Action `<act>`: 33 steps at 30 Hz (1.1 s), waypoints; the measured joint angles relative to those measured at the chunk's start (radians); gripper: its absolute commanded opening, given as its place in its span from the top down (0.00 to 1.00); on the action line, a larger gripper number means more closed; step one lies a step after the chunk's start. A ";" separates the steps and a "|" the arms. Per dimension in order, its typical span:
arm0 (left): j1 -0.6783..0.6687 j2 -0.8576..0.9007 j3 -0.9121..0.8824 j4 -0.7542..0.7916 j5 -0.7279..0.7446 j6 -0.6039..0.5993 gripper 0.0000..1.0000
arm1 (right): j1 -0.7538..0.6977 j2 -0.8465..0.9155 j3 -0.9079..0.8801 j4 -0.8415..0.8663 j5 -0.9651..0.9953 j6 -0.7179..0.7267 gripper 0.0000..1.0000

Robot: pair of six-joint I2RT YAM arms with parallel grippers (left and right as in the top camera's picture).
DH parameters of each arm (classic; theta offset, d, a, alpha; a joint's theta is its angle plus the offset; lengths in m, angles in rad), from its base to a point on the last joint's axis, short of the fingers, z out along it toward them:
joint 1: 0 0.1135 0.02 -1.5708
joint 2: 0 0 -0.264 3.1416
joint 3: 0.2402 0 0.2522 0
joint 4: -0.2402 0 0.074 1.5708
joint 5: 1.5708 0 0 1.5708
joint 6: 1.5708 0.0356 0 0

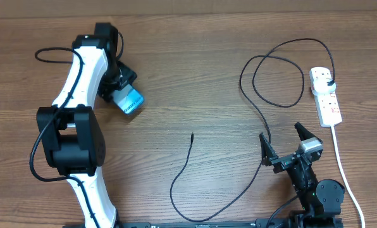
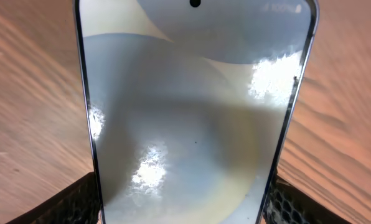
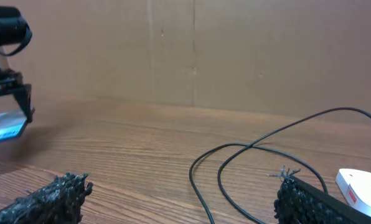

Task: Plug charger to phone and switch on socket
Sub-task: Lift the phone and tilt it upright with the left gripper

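Observation:
The phone (image 1: 131, 101), its screen cyan-blue, is at the left of the table with my left gripper (image 1: 124, 92) shut on its two long edges. In the left wrist view the phone (image 2: 192, 112) fills the frame between the black fingers (image 2: 73, 202). The charger (image 1: 187, 166) lies slack across the table; its connector tip (image 1: 192, 135) rests free mid-table and its white plug (image 1: 328, 83) sits in the socket (image 1: 327, 104), a white power strip at the right. My right gripper (image 1: 279, 132) stands open and empty, the charger running past its left finger. The right wrist view shows charger loops (image 3: 223, 168) ahead.
The power strip's white cord (image 1: 344, 171) runs down the right side to the front edge. A loose black cable (image 1: 49, 54) of the left arm loops at the far left. A brown wall (image 3: 235, 50) stands behind the table.

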 measured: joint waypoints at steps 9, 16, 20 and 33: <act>0.000 0.000 0.083 0.001 0.341 0.021 0.96 | 0.000 0.000 0.000 0.000 0.000 0.000 0.00; 0.000 0.000 0.083 0.001 0.745 0.021 0.96 | 0.000 0.000 0.000 0.000 0.000 0.000 0.00; 0.000 0.000 0.083 -0.024 0.935 -0.003 0.96 | 0.000 0.000 0.000 0.000 0.000 0.000 0.00; 0.000 0.000 0.083 -0.040 1.367 -0.174 0.96 | 0.000 0.000 0.000 0.000 0.000 0.000 0.00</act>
